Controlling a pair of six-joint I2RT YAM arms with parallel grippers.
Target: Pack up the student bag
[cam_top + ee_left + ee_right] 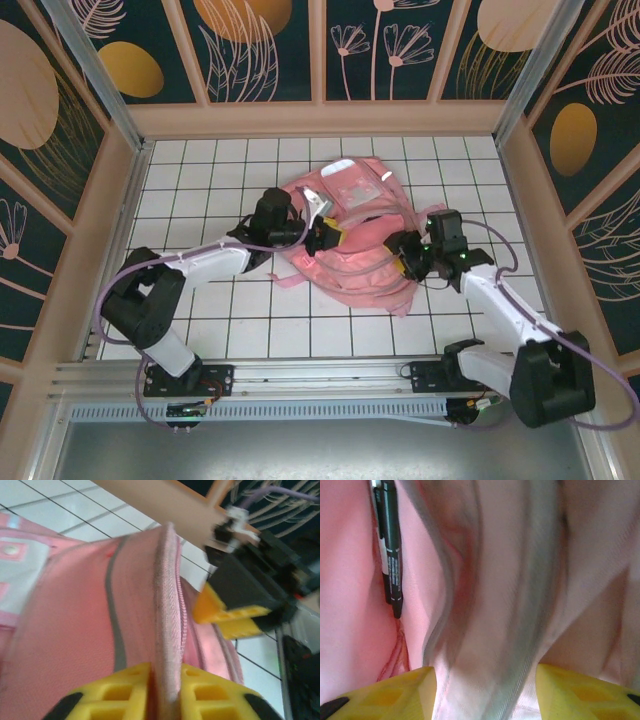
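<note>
The pink student bag (350,250) lies crumpled mid-table between both arms. My left gripper (325,232) is at its left side. In the left wrist view the bag's zip edge (167,605) stands upright between the yellow fingers (120,692), which sit slightly apart, a thin gap showing on the left side. My right gripper (405,255) is at the bag's right side. Its fingers (395,695) stand wide apart, and loose pink fabric with a grey stripe (520,605) drapes between them. A black pen (390,545) lies inside the bag.
The table is white tiles with a grid (250,320), boxed in by wooden walls (320,118) on three sides. A metal rail (300,375) runs along the near edge. The right gripper's yellow fingers (230,617) appear close by in the left wrist view.
</note>
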